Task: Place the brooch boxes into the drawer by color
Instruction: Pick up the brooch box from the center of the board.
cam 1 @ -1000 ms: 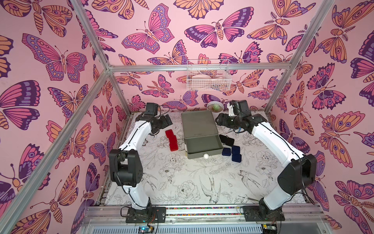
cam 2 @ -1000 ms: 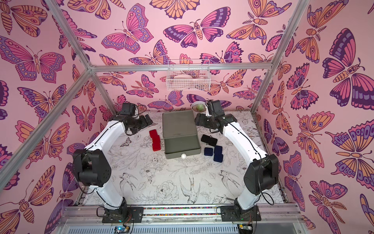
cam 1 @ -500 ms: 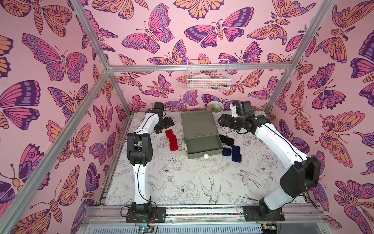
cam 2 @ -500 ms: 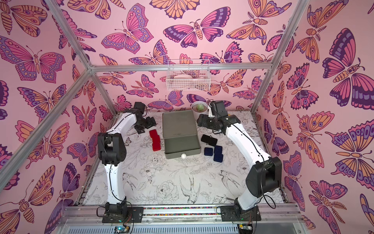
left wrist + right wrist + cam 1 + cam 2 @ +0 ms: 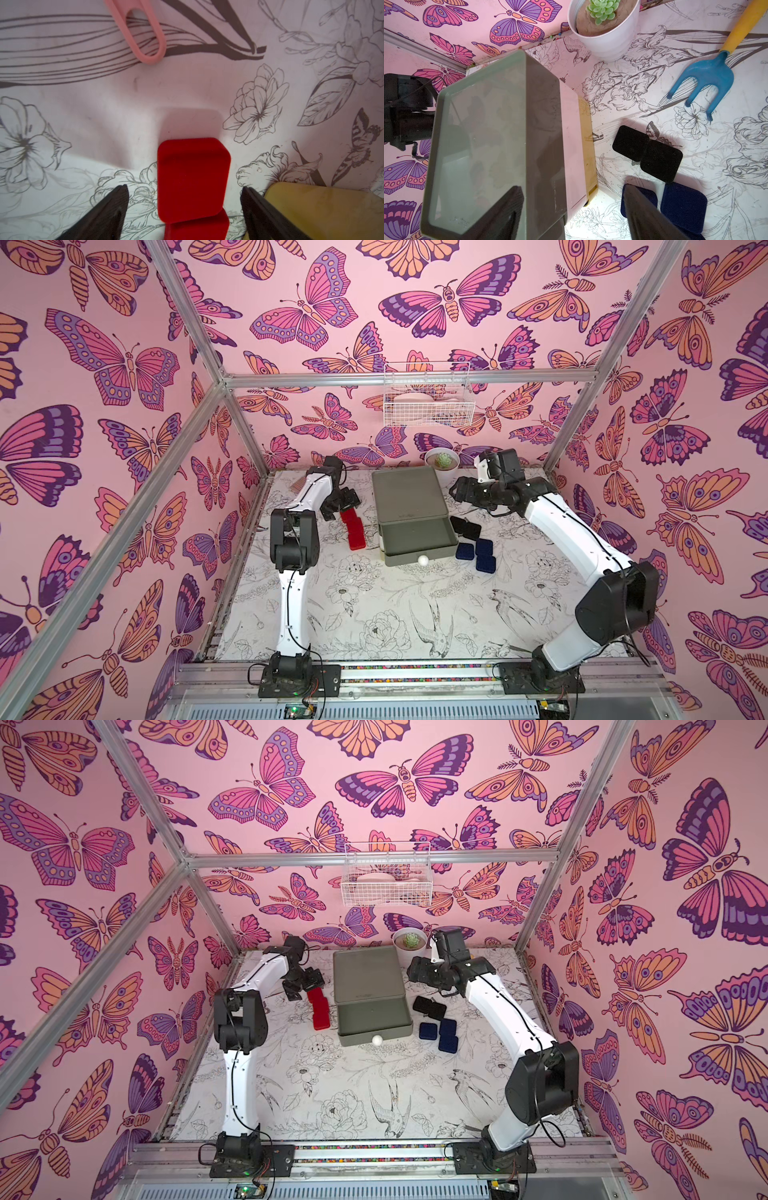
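The drawer (image 5: 407,497) (image 5: 368,977) stands mid-table; its grey-green top tier (image 5: 417,537) is pulled out, white knob (image 5: 423,560) in front, nothing showing inside. A row of red brooch boxes (image 5: 353,529) (image 5: 319,1009) lies to its left. Black brooch boxes (image 5: 465,526) (image 5: 661,161) and navy ones (image 5: 478,553) (image 5: 683,203) lie to its right. My left gripper (image 5: 340,509) (image 5: 185,193) is open, low over the far red box (image 5: 192,178), fingers (image 5: 116,199) straddling it without touching. My right gripper (image 5: 457,489) (image 5: 571,199) hangs open at the drawer's right rear edge, empty.
A white pot with a succulent (image 5: 442,462) (image 5: 606,27) stands behind the drawer. A blue-and-yellow toy fork (image 5: 708,76) lies beyond the black boxes. A pink looped handle (image 5: 145,35) lies past the red boxes. A white wire basket (image 5: 428,400) hangs on the back wall.
My left arm has folded its elbow inward and brought the gripper down over the far red box, jaws narrowing a little. The right arm has shifted only slightly.
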